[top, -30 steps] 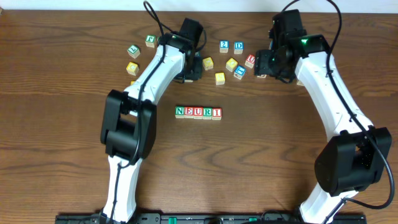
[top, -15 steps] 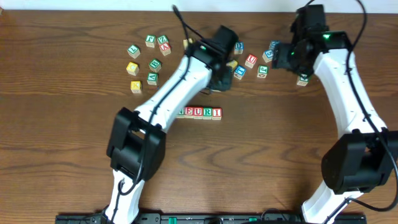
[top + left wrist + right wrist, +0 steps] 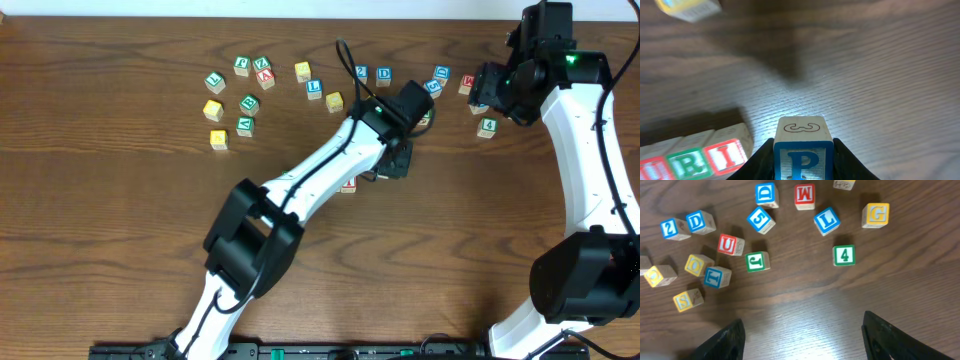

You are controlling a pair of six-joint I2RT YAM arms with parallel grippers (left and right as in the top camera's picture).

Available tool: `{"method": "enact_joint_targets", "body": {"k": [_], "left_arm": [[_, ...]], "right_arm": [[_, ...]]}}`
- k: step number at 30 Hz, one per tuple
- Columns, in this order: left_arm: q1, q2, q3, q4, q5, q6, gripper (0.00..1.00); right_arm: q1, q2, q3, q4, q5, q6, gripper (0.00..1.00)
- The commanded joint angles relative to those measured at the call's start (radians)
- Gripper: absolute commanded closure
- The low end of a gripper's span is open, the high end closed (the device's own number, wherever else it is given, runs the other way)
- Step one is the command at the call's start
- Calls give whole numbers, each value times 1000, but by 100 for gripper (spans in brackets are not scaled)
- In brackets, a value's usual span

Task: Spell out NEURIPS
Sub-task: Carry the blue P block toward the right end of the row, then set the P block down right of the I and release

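My left gripper (image 3: 802, 162) is shut on a cube with a blue P (image 3: 802, 150), its black fingers pressed against both sides. It hangs just right of the row's end, where the red I cube (image 3: 725, 155) and the green R cube (image 3: 690, 162) lie side by side. From overhead my left gripper (image 3: 395, 163) and arm cover most of the row, and only the I cube (image 3: 349, 185) peeks out. My right gripper (image 3: 805, 340) is open over bare wood, far back right (image 3: 492, 92). A yellow S cube (image 3: 688, 299) lies among the loose cubes.
Loose cubes lie along the back: a cluster at back left (image 3: 240, 95), the 2 (image 3: 670, 228), a blue D (image 3: 697, 221), a red U (image 3: 730, 244), a green J (image 3: 756, 261), the 4 (image 3: 844, 255), L (image 3: 826, 221) and G (image 3: 875, 215).
My left arm has swung from the back cubes rightward and forward to the row's right end, covering most of it. My right arm has drawn away to the far right, still open.
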Motion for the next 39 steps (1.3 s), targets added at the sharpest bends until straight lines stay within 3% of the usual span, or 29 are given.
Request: {"method": "enact_joint_targets", "body": {"k": [1,15,16,18,28,39], "left_arm": [[-5,57,-22,-3,-12,-40,68],[-5,89,-32,2,-4,-73,67],[-5,89,-32,2,-4,-73,57],[-5,89,-32,2,-4,-73,52],[3,83,-14,-1,-5,-55,49],[87,-149,17,-27,-21,76,49]], "right_arm": [[-1,-23,23,-7,-11,-13,30],[-1,-23,23,-9,-14,-13,29],[-1,-23,23,-10,-14,-13,30],[0,-23,23,-9,-14,-13,29],[-1,-23,23,-11,-18,-13,29],[4,-22,23,-19,-44,-13,29]]}}
